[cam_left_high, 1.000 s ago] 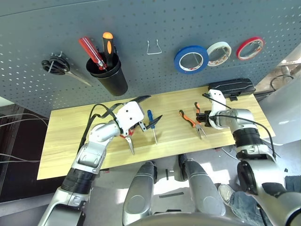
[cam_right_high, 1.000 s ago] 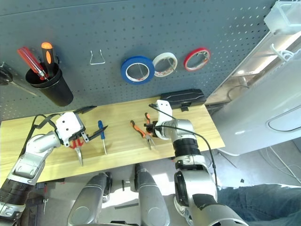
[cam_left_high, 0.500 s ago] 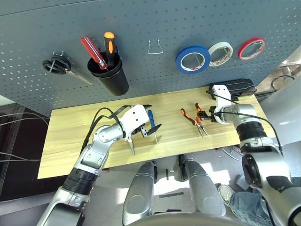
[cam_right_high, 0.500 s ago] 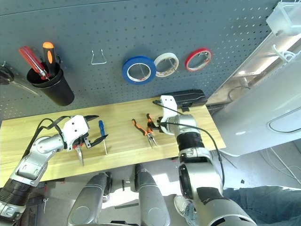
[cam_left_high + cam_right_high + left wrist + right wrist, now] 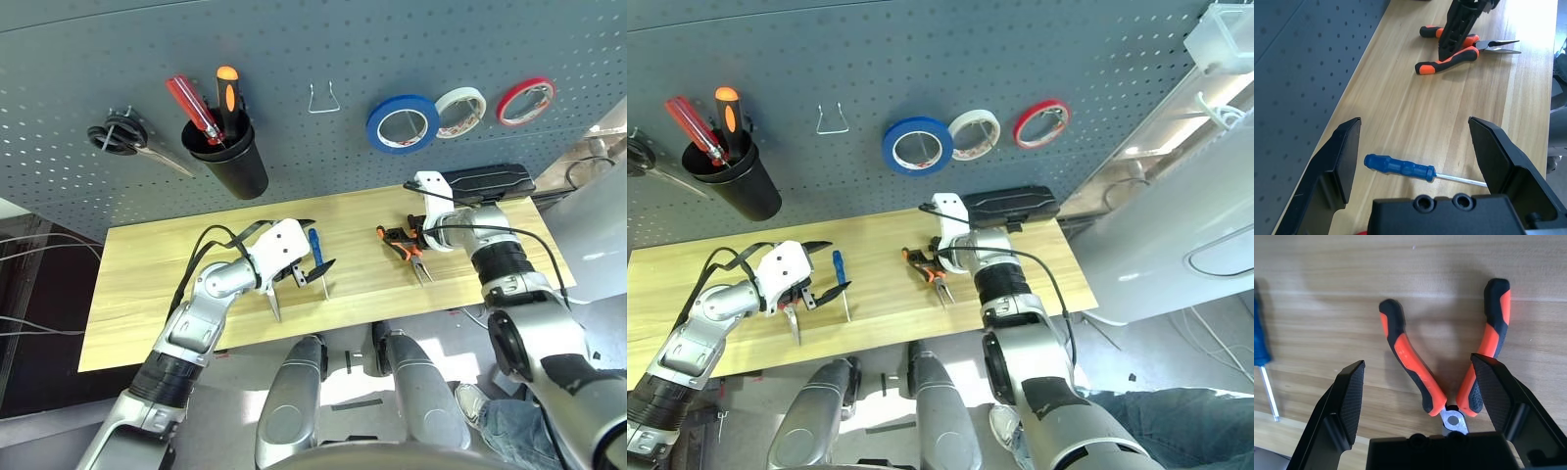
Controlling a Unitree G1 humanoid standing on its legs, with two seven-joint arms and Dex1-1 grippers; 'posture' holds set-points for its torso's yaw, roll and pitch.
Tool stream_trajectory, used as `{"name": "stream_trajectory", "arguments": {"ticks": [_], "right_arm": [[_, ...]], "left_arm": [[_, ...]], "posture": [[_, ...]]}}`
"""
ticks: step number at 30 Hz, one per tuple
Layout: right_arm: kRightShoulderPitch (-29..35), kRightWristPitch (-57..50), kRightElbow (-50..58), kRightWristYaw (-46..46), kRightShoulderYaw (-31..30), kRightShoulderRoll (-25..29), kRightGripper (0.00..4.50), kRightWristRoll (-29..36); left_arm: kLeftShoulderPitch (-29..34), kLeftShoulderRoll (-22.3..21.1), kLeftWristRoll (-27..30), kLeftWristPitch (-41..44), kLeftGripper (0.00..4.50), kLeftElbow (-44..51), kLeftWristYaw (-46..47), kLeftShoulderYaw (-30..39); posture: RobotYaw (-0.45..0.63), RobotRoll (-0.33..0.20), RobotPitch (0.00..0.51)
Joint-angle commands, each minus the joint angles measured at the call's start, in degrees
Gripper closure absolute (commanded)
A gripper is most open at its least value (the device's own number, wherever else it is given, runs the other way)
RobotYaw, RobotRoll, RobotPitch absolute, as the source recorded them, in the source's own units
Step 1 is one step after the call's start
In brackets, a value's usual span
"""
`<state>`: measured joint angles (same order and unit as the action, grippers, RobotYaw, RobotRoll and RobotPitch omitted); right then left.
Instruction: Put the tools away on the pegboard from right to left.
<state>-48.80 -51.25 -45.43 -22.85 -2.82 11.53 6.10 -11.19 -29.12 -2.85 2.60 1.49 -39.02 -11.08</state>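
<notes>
Over the right half of the bench [image 5: 147, 294], the right gripper [image 5: 1418, 360] stands wide, its fingers parted about the pliers [image 5: 1413, 357]. One finger overlaps a handle in the wrist view, but whether it touches I cannot tell. The pliers lie on the wood, handles spread and toward the far edge, jaws toward the near edge; nothing has hold of them

Further along toward the left end, the left gripper [image 5: 1415, 119] is wide as well, with nothing between its fingers. By it, near the middle of the bench, lies the small screwdriver [image 5: 1400, 166], blue handle toward the far edge and shaft toward the near one. Just beyond that, toward the left end, are the scissors [image 5: 275, 305], partly hidden under the left gripper, with their blades pointing at the near edge

Beyond the far edge rises the pegboard [image 5: 274, 29]. The blue tape [image 5: 376, 125] hangs there, beside the white tape [image 5: 458, 93] and the red tape [image 5: 505, 106]. Left of these is a bare hook [image 5: 324, 111], then the black cup [image 5: 235, 171] with two handles standing in it, then the black-handled scissors [image 5: 122, 137]

By my reckoning one of the four is put away, the blue tape. The pliers come next, and the step in hand is taking hold of them; after them the screwdriver, and the scissors last
</notes>
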Motion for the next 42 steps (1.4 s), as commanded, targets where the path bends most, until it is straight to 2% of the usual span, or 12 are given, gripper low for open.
{"name": "stream_trajectory", "arguments": {"ticks": [1,10,16,23,33,42], "right_arm": [[0.64,0.85,-1.95,0.82,-1.04,-0.46,0.04,-1.63],[1.62,-1.76,2.27,1.99,-1.31,-0.27,0.04,-2.66],[2.24,-6.98,11.65,1.84,-0.65,0.75,0.04,-1.69],[5.43,-12.77,17.04,3.78,1.41,0.11,0.04,-0.73],[5.97,-10.46,14.39,6.92,3.25,-1.69,0.04,-1.17],[4.55,-4.24,6.47,9.46,4.19,-4.06,0.04,-1.54]], "left_arm": [[1.80,-0.13,-0.48,0.81,0.00,1.16,0.04,-0.57],[1.19,0.14,-0.52,1.09,0.00,0.65,0.01,-0.81],[1.20,0.42,-0.50,0.69,0.00,0.24,0.19,-0.67],[1.28,0.59,-0.48,0.50,0.00,-0.13,0.48,-0.60],[1.78,0.07,-0.14,0.90,0.00,0.49,0.51,-0.07],[2.07,-0.06,-0.42,2.25,0.00,0.94,0.40,-0.60]], "posture": [[0.07,0.000,0.295],[0.06,0.000,0.306],[0.05,0.000,0.303],[0.05,0.000,0.300],[0.07,0.000,0.306],[0.07,0.000,0.316]]}}
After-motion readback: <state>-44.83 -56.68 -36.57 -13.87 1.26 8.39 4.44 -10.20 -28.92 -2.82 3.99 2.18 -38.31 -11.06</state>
